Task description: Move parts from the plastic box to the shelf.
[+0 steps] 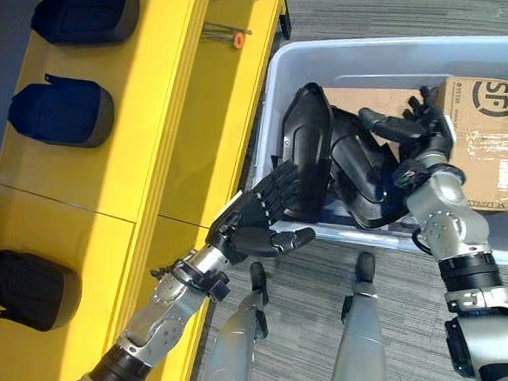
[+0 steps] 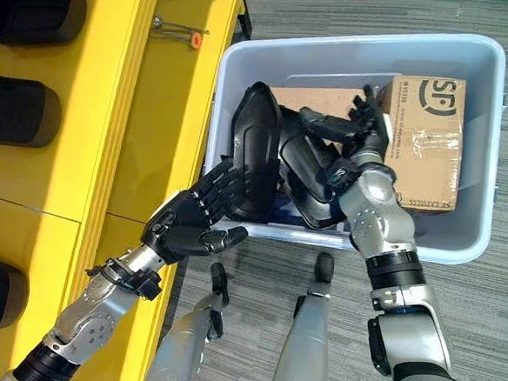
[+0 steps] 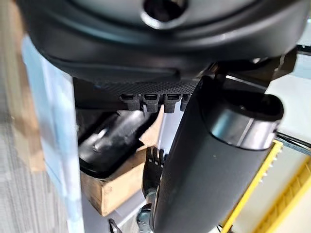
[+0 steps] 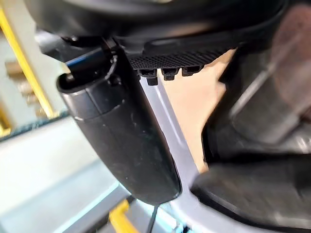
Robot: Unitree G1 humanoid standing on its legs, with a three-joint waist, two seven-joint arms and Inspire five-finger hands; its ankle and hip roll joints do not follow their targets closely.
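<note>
- Nearest me, the left hand (image 1: 256,221) hangs at the front left corner of the plastic box (image 1: 394,52), fingers straight and spread, thumb held out sideways; the fingertips rest against the outer face of a black part (image 1: 305,150), and nothing is gripped yet.
- That black part lies lengthwise along the box's left wall, inside the box. Just beside it a second black part (image 1: 360,176) lies lower in the box.
- The right hand (image 1: 411,127) reaches in over the front wall, fingers loosely splayed above the second part and the cardboard box (image 1: 480,141); it looks relaxed, gripping nothing.
- To do this well, I'd say the left hand needs its thumb brought round the near edge of the first part before lifting, since a flat-fingered push could simply slide it against the part beside it. The right hand could steady it from the other side.
- Farther off on the left, the yellow shelf (image 1: 169,89) already holds three dark parts (image 1: 63,112) in a row, well apart from each other.
</note>
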